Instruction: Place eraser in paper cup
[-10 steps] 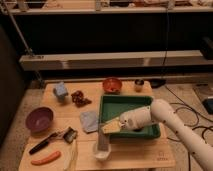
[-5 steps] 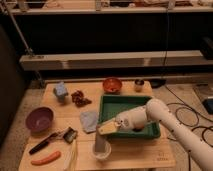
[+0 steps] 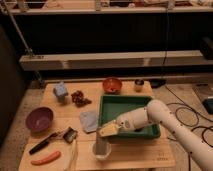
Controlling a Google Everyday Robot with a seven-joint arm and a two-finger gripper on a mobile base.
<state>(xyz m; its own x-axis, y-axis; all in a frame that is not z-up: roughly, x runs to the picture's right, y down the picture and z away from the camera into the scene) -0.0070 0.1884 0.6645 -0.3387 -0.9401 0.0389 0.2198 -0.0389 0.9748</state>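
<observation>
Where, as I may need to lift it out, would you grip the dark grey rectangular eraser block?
By its upper end, coming from straight above. The eraser appears to stand upright in the small white paper cup, so only that end clears the rim. The robot's hand holds it there, by the green plastic tray.

I find no legible text, label, brand, number or sign on any surface. A faint mark sits at the table's [image 3: 150,155] near right corner; I cannot read it. The gripper [image 3: 106,132], above the paper cup [image 3: 101,151], carries no readable marking.
</observation>
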